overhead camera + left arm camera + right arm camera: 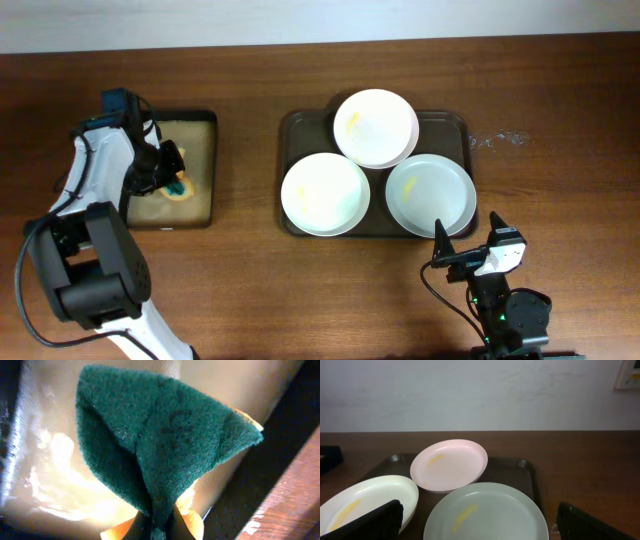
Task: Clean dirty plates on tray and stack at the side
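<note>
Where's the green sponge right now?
In the overhead view the green sponge is at the table's left, pinched in the left gripper over the small tan-lined tray.

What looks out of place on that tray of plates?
The far plate sits askew: it overlaps the near-left plate and near-right plate and pokes past the tray's back rim. All three show yellowish smears. A faint whitish smudge marks the table right of the tray.
</note>
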Robot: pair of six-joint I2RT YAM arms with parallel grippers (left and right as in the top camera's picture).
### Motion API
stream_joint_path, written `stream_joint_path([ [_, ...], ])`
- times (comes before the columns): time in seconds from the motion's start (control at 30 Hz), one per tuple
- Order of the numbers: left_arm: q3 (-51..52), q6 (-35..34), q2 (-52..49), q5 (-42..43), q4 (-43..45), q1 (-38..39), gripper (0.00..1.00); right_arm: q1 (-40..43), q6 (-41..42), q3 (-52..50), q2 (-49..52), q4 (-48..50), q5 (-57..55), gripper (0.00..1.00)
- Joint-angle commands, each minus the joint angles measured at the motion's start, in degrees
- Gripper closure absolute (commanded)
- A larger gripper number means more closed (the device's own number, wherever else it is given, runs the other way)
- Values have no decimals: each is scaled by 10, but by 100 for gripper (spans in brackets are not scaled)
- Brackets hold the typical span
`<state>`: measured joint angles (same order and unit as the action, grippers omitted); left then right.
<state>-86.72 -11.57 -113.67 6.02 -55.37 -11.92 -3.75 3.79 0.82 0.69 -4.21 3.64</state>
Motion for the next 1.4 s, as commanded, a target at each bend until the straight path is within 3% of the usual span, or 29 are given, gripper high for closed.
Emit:
stream_joint_path([
  [0.0, -20, 5, 43, 6, -7, 5, 100, -4, -4, -5, -3, 0, -7, 2],
  [0.13, 67, 5, 35, -23, 68, 24, 100, -4, -4, -5, -3, 0, -7, 2],
  [0.3, 20, 7, 97, -24, 19, 22, 100, -4, -4, -5, -3, 0, -7, 2],
  [0.53, 76, 9, 83, -37, 48, 27, 100, -4, -4, -5, -3, 0, -7, 2],
  [0.67, 55, 10, 133, -35, 29, 28, 100, -4, -4, -5, -3, 0, -7, 2],
  [0.8, 97, 10, 125, -45, 79, 38, 100, -4, -4, -5, -3, 0, -7, 2],
  [1.0, 69, 9, 161, -43, 30, 35, 100, -4, -4, -5, -3, 0, -7, 2],
  [1.23, 66, 10, 308, 183, -35, 52, 100, -4, -4, -5, -3, 0, -7, 2],
  [1.37, 80, 9, 308, 182, -39, 160, 100, -4, -4, -5, -3, 0, -7, 2],
])
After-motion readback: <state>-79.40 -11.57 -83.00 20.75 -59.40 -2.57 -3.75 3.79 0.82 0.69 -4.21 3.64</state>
